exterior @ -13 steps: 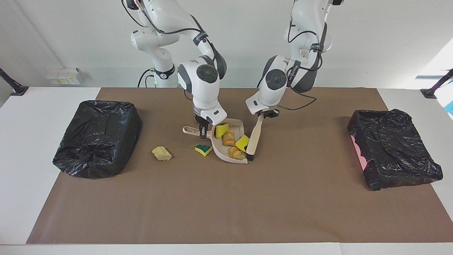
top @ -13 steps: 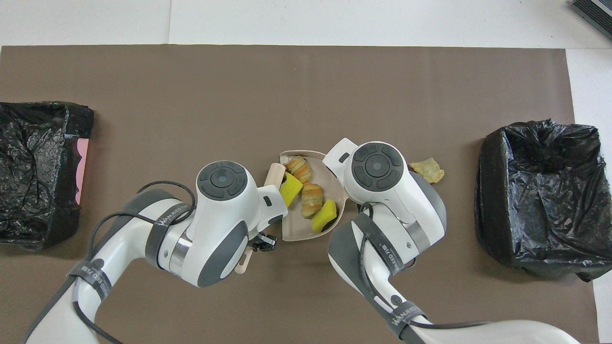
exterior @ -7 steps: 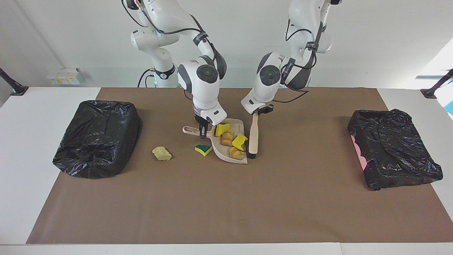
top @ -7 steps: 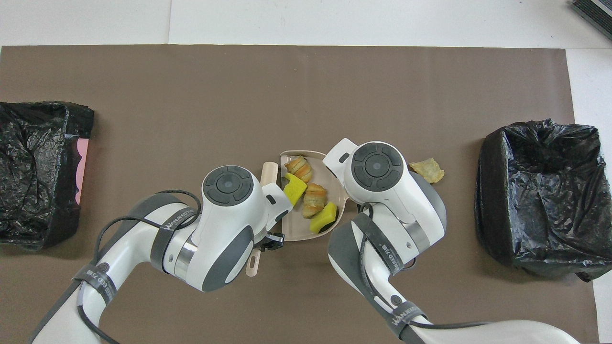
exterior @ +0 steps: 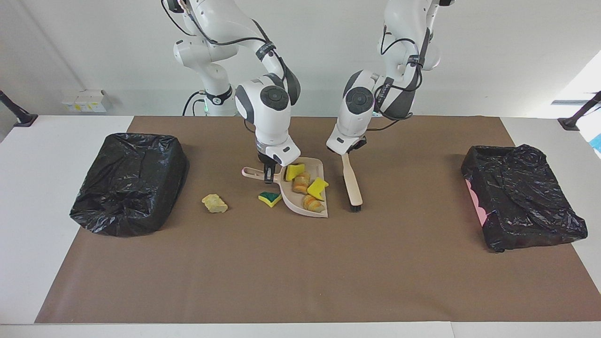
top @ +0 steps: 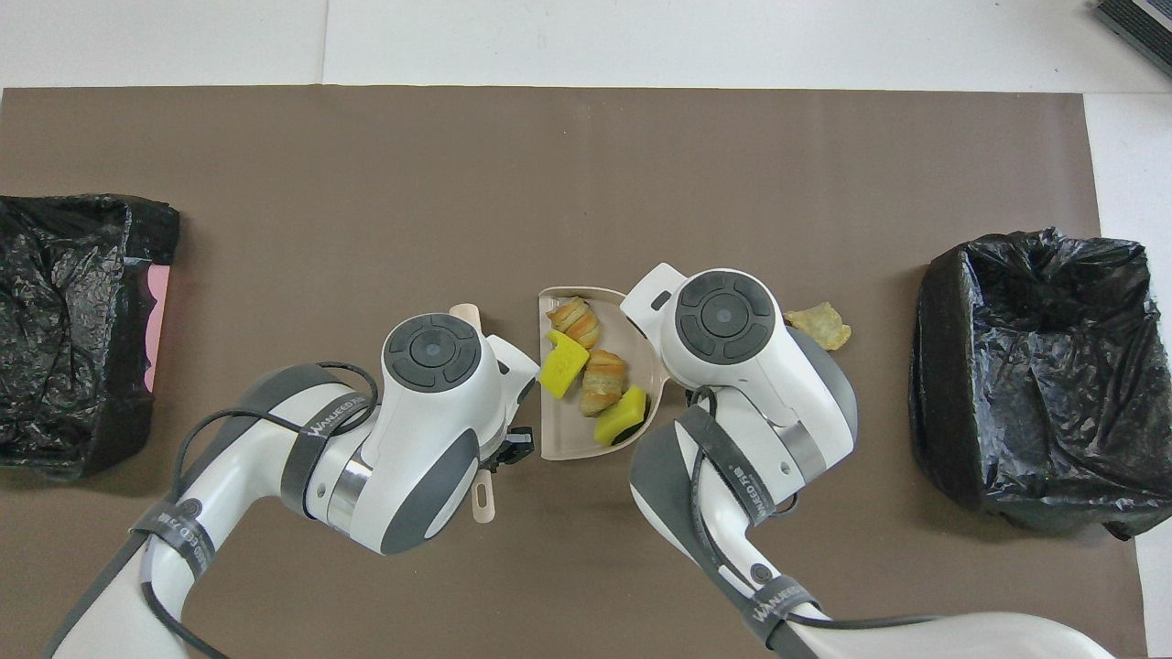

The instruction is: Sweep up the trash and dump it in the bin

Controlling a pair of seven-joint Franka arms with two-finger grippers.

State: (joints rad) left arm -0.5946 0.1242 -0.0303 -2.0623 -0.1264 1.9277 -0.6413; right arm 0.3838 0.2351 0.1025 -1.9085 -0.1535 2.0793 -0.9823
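The trash lies mostly in the beige dustpan (exterior: 307, 197): two yellow sponge pieces (exterior: 294, 171) and two brown lumps (exterior: 301, 183). A green-and-yellow sponge piece (exterior: 269, 198) lies on the desk (exterior: 328, 263) just beside the pan, below the right pincer (exterior: 268, 177). A tan chunk (exterior: 214, 203) lies toward the right arm's end. The right pincer is clenched on the dustpan handle (exterior: 253, 172). The left pincer (exterior: 346, 152) is clenched on the brush (exterior: 352, 184), beside the pan. Two black-lined bins (exterior: 129, 180) stand at the desk's ends.
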